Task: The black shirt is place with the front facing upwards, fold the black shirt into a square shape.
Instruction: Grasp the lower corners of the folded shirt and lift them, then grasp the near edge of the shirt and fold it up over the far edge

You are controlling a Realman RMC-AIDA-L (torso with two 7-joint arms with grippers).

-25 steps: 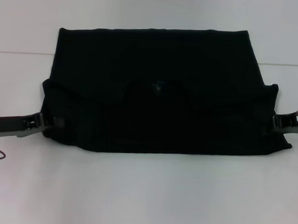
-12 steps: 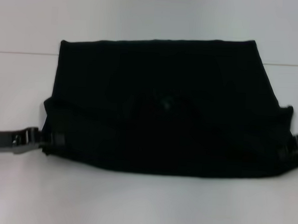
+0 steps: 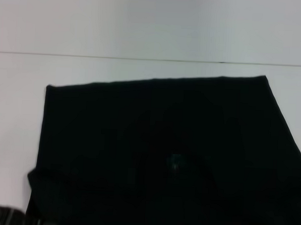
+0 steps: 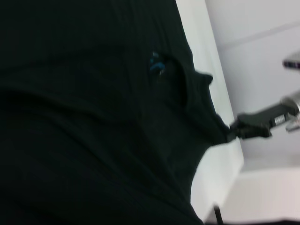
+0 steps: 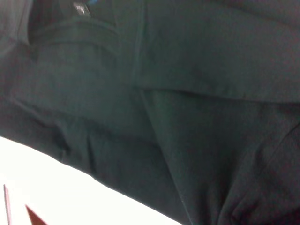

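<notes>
The black shirt [image 3: 158, 158] fills the lower part of the head view as one broad dark sheet on the white table [image 3: 145, 26]; its far edge runs straight and slightly tilted, higher toward the robot's right, and its near part runs out of the picture at the bottom and at the right side; a small bluish neck tag [image 3: 175, 162] shows faintly near the middle of the cloth (no lettering can be made out on the dark fabric). At the bottom corner on the robot's left, the left gripper [image 3: 3, 216] shows only as a bit of metal and black just beside the shirt's edge; whether its fingers are clamped or spread cannot be told. In the left wrist view the cloth hangs close before the camera in soft folds, with the blue tag [image 4: 156, 64] beside the neck opening; farther off, the right gripper [image 4: 233, 131] pinches a drawn-out corner of the shirt, its fingers closed on the fabric, with the cloth pulled to a point there, above the white surface. The right wrist view is nearly filled with the shirt [image 5: 178, 93], showing a seam and layered folds, with the table a pale wedge along one edge.
</notes>
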